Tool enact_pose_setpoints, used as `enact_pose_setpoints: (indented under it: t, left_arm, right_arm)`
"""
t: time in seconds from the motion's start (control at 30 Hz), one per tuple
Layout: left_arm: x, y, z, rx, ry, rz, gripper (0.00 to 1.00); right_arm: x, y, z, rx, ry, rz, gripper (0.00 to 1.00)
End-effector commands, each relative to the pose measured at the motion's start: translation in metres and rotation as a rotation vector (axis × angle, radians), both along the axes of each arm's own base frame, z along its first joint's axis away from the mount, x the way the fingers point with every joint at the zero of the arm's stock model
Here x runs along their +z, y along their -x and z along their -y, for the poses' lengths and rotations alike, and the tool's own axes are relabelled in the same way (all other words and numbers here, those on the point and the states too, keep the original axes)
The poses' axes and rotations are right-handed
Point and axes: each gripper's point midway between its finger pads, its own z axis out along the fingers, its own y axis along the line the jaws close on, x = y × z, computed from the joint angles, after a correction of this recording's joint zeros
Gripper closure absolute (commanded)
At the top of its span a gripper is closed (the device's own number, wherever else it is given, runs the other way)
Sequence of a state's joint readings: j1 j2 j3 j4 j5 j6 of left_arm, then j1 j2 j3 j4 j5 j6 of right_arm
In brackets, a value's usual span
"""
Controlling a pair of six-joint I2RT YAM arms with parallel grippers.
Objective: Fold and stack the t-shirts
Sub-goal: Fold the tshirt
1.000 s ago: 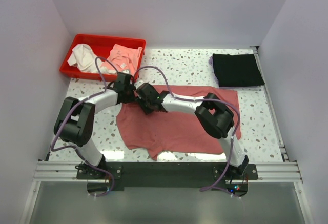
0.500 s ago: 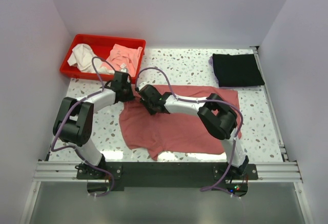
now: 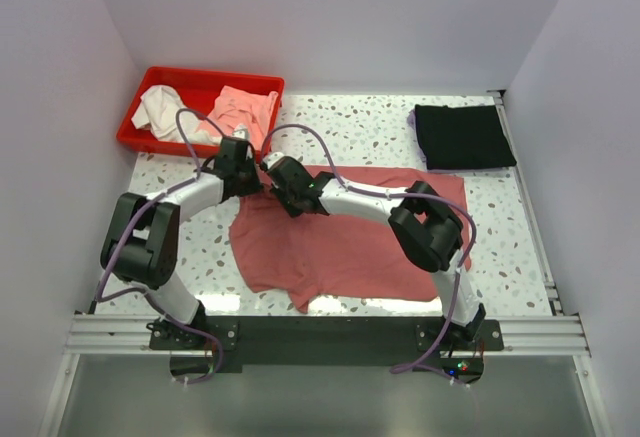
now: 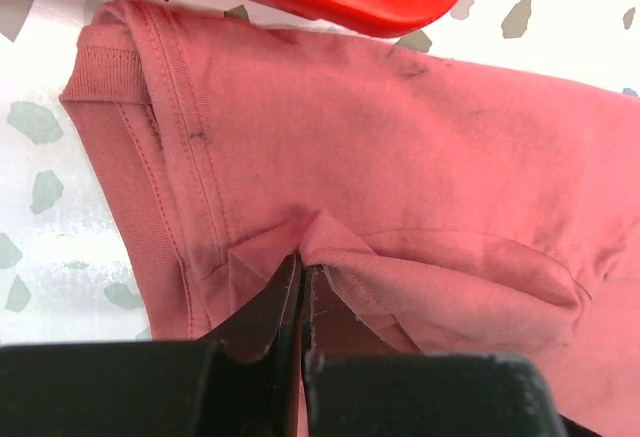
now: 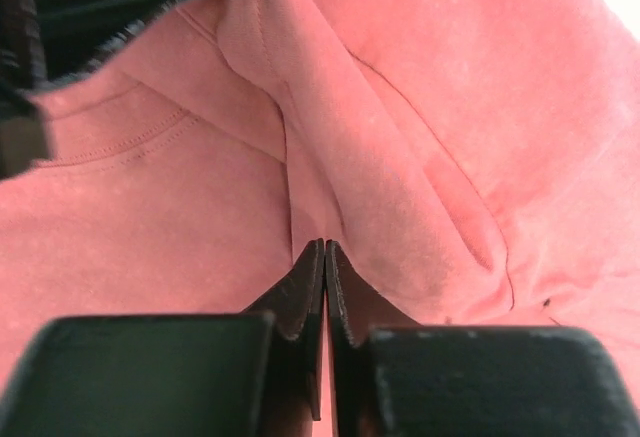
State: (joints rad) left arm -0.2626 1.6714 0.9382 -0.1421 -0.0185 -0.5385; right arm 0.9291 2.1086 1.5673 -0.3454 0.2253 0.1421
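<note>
Left gripper (image 4: 302, 269) and right gripper (image 5: 323, 254) are each clamping a pinch of the rose shirt (image 3: 350, 247), which is lying spread mid-table, unfolded. The black shirt (image 3: 462, 137) is sitting folded far right on a purple one: 2 seemingly done, rose shirt still to fold and stack.

Lab booth: white walls (image 3: 330, 17), speckled table (image 3: 360, 127)

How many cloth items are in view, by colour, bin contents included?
Rose-red t-shirt, spread out: 1
Black t-shirt, folded, far right: 1
Purple cloth, folded, under the black t-shirt: 1
White cloth in the bin: 1
Pink cloth in the bin: 1
Total: 5
</note>
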Motion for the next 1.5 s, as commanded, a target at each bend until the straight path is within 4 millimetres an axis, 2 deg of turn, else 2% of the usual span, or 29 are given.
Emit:
enact_pose_setpoints:
  t: [0.0,0.17,0.23,0.33,0.47,0.53,0.6,0.77,0.9,0.93,1.0,1.07,1.1,1.17,1.2,1.3,1.37,1.47]
  left_arm:
    - [0.037,-0.019,0.004,-0.005,0.038,0.118,1.00]
    - [0.040,-0.019,0.003,-0.007,0.035,0.125,1.00]
    - [0.039,-0.019,0.003,-0.006,0.034,0.120,1.00]
    - [0.036,-0.020,0.003,-0.006,0.035,0.114,1.00]
    - [0.033,-0.020,0.004,-0.006,0.035,0.108,1.00]
    - [0.030,-0.021,0.004,-0.004,0.033,0.103,1.00]
    - [0.028,-0.021,0.004,-0.004,0.032,0.099,1.00]
    - [0.027,-0.023,0.004,-0.004,0.031,0.096,1.00]
    - [0.027,-0.024,0.002,0.003,0.021,0.094,1.00]
    - [0.027,-0.024,0.002,0.004,0.017,0.095,1.00]
    - [0.027,-0.025,0.001,0.005,0.015,0.097,1.00]
    - [0.028,-0.024,0.000,0.006,0.011,0.096,1.00]
    - [0.028,-0.025,0.000,0.006,0.010,0.100,1.00]
    - [0.028,-0.025,0.000,0.006,0.006,0.100,1.00]
    - [0.029,-0.025,0.000,0.008,0.005,0.101,1.00]
    - [0.031,-0.026,-0.001,0.009,0.003,0.106,1.00]
    - [0.032,-0.027,-0.001,0.009,0.004,0.107,1.00]
    - [0.034,-0.027,0.000,0.006,0.005,0.112,1.00]
  right_arm:
    - [0.004,-0.005,0.001,0.000,0.015,0.011,1.00]
    - [-0.006,-0.005,0.005,0.006,0.054,0.004,1.00]
    - [-0.011,-0.001,0.004,0.028,0.060,-0.019,0.93]
    - [-0.017,0.005,0.001,0.047,0.050,-0.052,0.76]
    - [-0.023,0.002,0.000,0.037,0.061,-0.048,0.71]
    - [-0.023,0.002,-0.001,0.043,0.061,-0.055,0.65]
    - [-0.021,0.003,-0.004,0.053,0.050,-0.058,0.64]
    - [-0.010,0.004,-0.010,0.060,0.010,-0.059,0.52]
    - [-0.014,0.001,-0.013,0.050,0.004,-0.063,0.50]
    - [-0.016,0.000,-0.014,0.044,0.009,-0.066,0.50]
    - [-0.017,-0.005,-0.012,0.021,0.023,-0.050,0.58]
    - [-0.020,-0.006,-0.009,0.000,0.034,-0.047,0.66]
    - [-0.020,-0.007,-0.007,-0.007,0.039,-0.043,0.73]
    - [-0.019,-0.009,-0.006,-0.013,0.036,-0.043,0.78]
    - [-0.018,-0.011,-0.004,-0.019,0.034,-0.045,0.83]
    - [-0.007,-0.013,-0.007,-0.009,0.013,-0.028,0.89]
    - [-0.001,-0.014,-0.009,0.002,0.003,-0.019,1.00]
    - [0.012,-0.017,-0.012,0.011,-0.011,0.003,1.00]
